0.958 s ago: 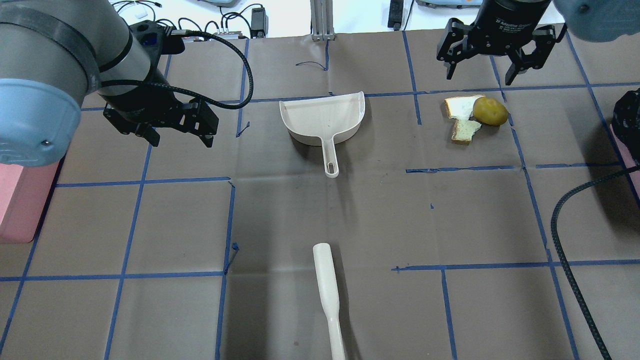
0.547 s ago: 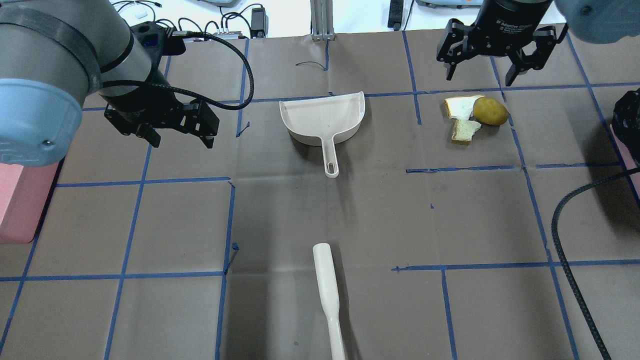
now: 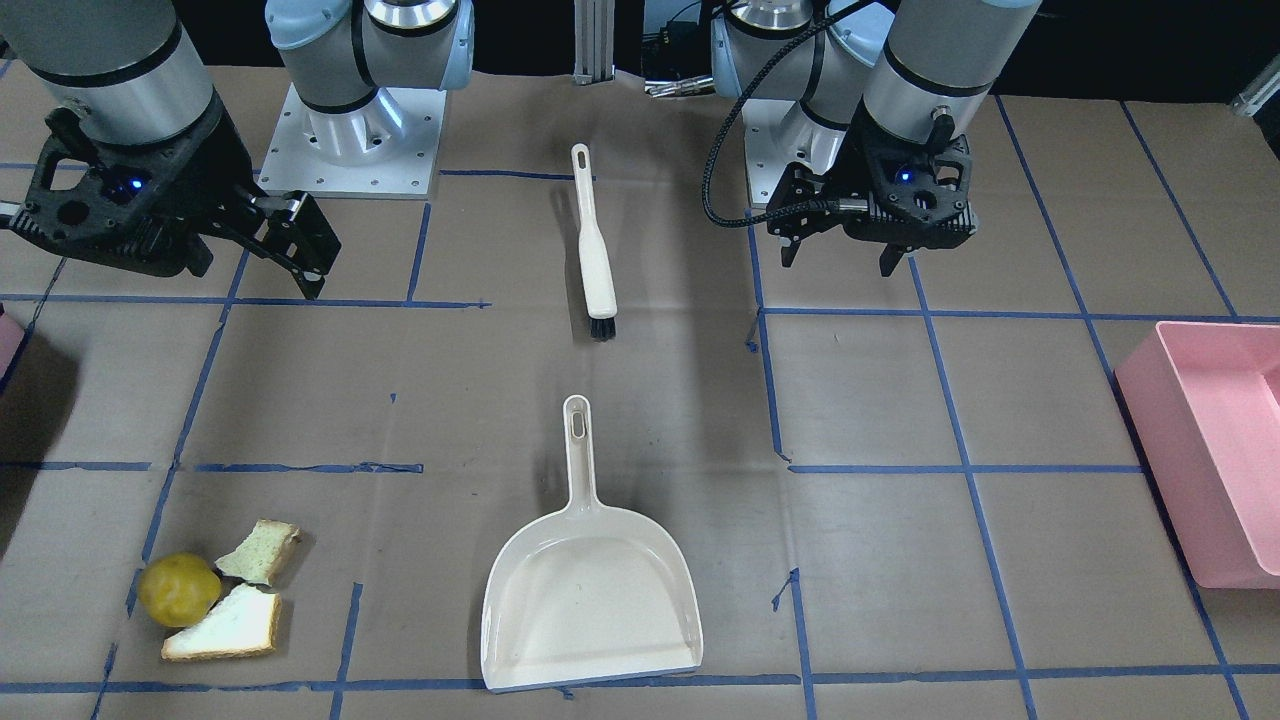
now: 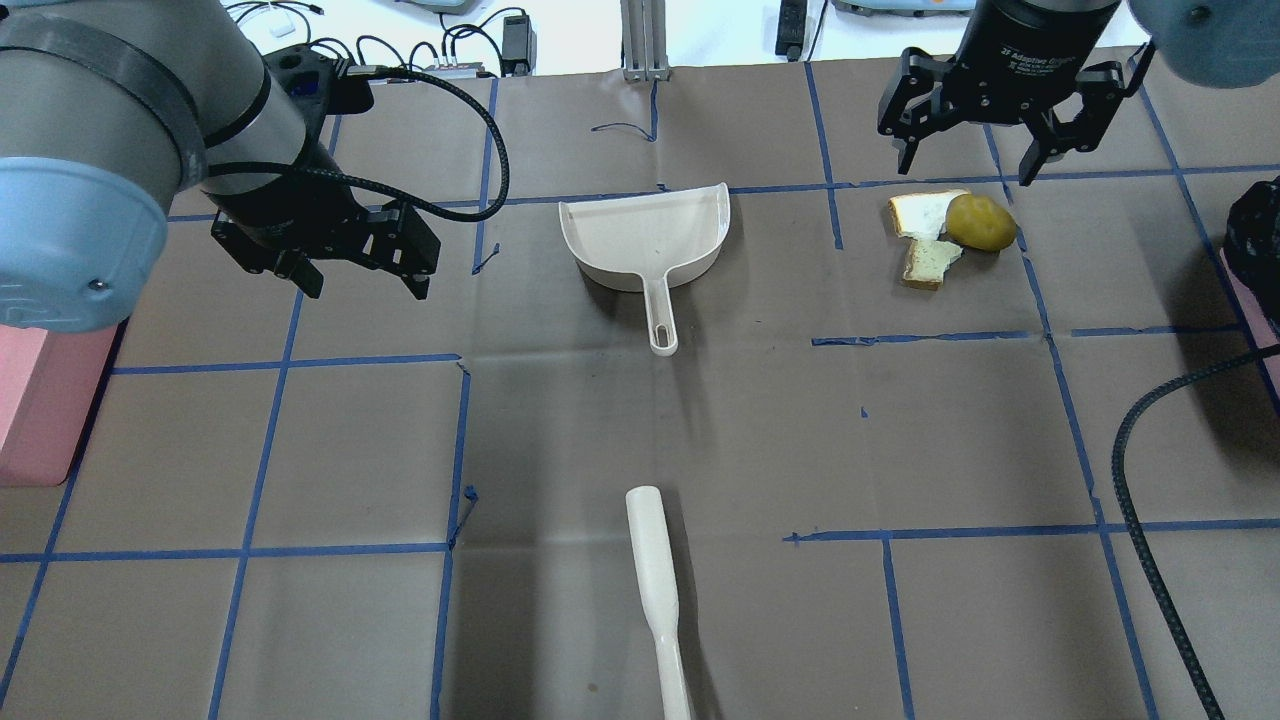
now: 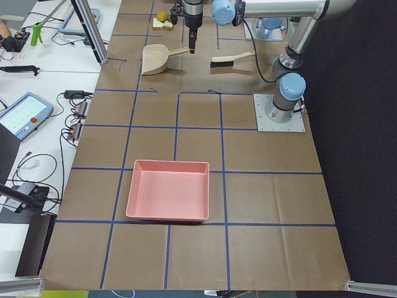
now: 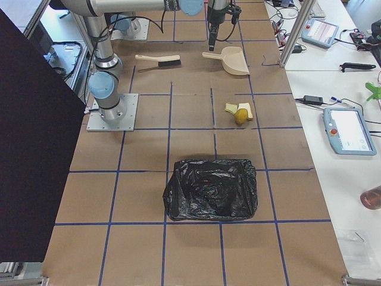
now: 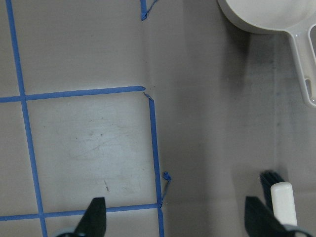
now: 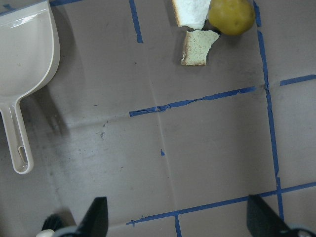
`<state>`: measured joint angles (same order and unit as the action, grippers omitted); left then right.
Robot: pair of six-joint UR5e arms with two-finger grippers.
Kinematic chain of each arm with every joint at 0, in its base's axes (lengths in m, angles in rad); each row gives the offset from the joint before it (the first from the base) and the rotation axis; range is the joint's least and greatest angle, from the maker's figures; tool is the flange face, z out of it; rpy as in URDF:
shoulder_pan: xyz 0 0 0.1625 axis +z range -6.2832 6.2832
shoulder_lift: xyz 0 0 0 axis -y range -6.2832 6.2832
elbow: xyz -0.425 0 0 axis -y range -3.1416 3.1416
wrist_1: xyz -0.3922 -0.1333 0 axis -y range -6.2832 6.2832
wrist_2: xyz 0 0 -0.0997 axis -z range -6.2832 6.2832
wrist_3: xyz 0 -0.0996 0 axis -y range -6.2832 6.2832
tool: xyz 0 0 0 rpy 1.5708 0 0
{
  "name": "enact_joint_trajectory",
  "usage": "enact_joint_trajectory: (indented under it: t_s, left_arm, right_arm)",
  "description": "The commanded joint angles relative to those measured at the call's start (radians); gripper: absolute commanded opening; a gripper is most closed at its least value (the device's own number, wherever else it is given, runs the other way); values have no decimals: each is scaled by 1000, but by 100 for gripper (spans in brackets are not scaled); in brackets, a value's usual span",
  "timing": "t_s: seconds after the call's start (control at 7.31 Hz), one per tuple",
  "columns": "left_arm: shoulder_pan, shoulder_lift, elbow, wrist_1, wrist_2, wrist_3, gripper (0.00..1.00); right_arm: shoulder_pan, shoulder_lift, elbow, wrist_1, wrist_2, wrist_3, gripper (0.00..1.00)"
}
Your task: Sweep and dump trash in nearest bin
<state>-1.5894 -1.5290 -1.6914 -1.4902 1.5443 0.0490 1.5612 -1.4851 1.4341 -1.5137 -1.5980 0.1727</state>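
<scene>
The trash lies together at the far right: a yellow fruit (image 4: 981, 222) touching two torn bread pieces (image 4: 925, 212) (image 4: 930, 262); it also shows in the front view (image 3: 179, 590) and the right wrist view (image 8: 232, 16). A cream dustpan (image 4: 648, 240) lies mid-table, handle toward me. A cream brush (image 4: 655, 590) lies near my base. My right gripper (image 4: 966, 170) hangs open and empty above the table, short of the trash. My left gripper (image 4: 364, 287) hangs open and empty, left of the dustpan.
A pink bin (image 3: 1210, 450) stands at the table's left end, also in the overhead view (image 4: 40, 400). A bin lined with a black bag (image 6: 211, 187) stands at the right end. Blue tape lines grid the brown table cover (image 4: 700, 440).
My right gripper has shifted slightly to the right and back toward me. My left gripper has barely moved. The trash, dustpan and brush lie unchanged.
</scene>
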Motion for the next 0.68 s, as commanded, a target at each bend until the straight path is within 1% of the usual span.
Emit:
enact_joint_trajectory:
  t_s: [0.0,0.14,0.27,0.41,0.55]
  left_arm:
    - [-12,-2,-23,-2,-7,-64,100]
    - [-20,24,-60,1,-12,-84,100]
    - [-43,48,-101,8,-26,-147,100]
    - [-94,70,-131,14,-30,-228,100]
    - [-171,85,-148,14,-24,-301,100]
  right_arm:
    - [-1,-6,18,3,3,-33,100]
    - [-1,-36,58,-6,4,-32,100]
    - [-3,-53,75,-16,4,-33,100]
    - [-1,-54,72,-17,6,-33,100]
    - [-3,-54,69,-19,6,-33,100]
